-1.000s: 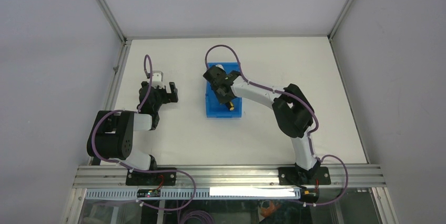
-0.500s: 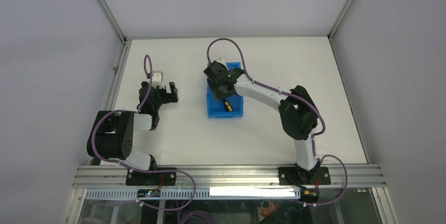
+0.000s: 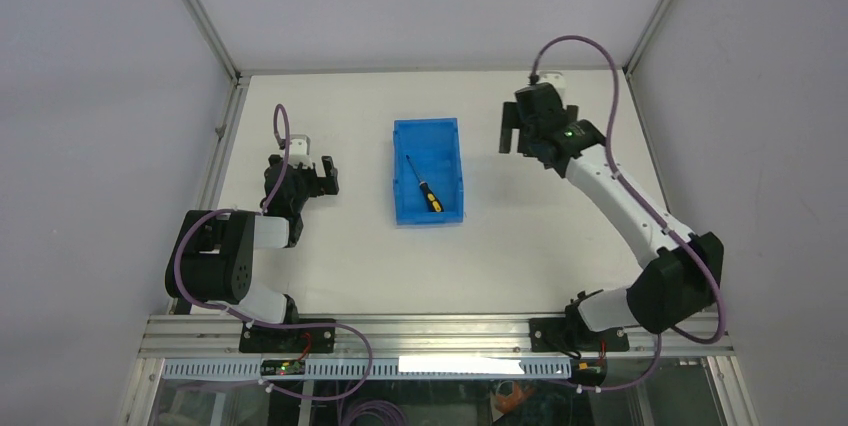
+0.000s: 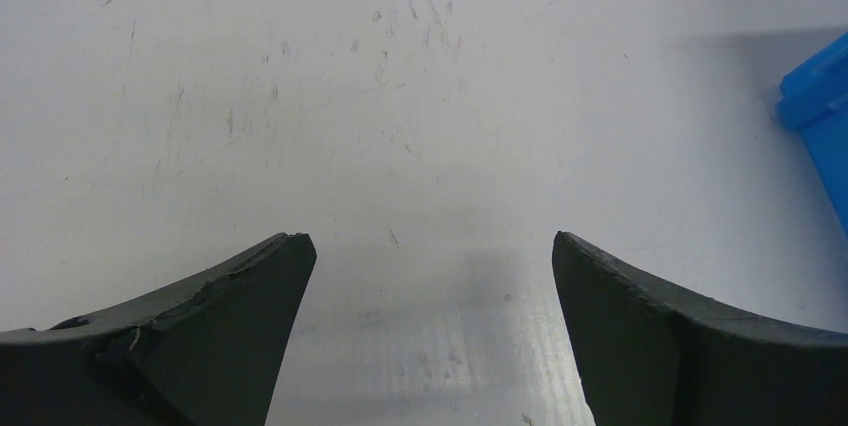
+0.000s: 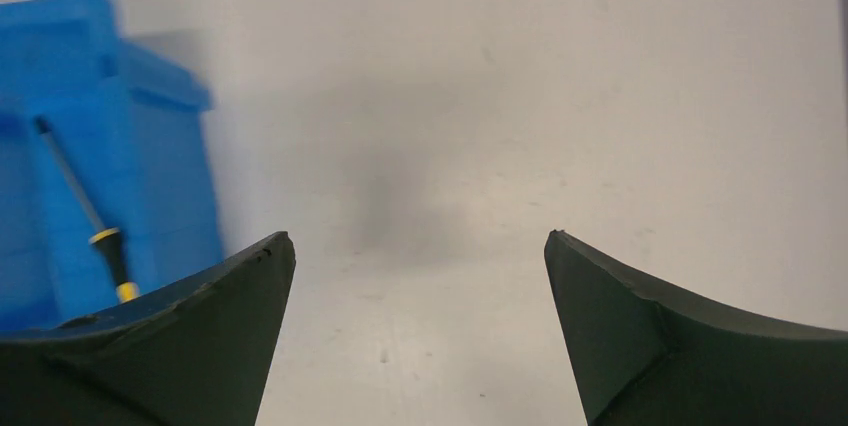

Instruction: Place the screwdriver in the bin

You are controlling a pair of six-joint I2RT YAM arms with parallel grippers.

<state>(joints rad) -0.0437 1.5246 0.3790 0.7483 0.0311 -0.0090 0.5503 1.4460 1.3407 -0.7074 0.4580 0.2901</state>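
The blue bin [image 3: 427, 123] stands near the middle of the white table. The screwdriver [image 3: 424, 187], black-and-yellow handled, lies loose on the bin's floor, its handle toward the near end. My right gripper [image 3: 522, 141] is open and empty over bare table to the right of the bin, near the back. The right wrist view shows the open gripper [image 5: 418, 241] with the bin [image 5: 170, 176] and the screwdriver [image 5: 100, 231] at the left. My left gripper [image 3: 318, 184] is open and empty left of the bin; its wrist view [image 4: 427, 246] shows bare table between the fingers.
A corner of the bin [image 4: 815, 96] enters the left wrist view at the right edge. Grey walls enclose the table on three sides. An aluminium rail [image 3: 430, 331] with both arm bases runs along the near edge.
My right gripper opened over the bin and left the screwdriver lying inside. The right arm then swung away to the right and back. The left arm has not moved.
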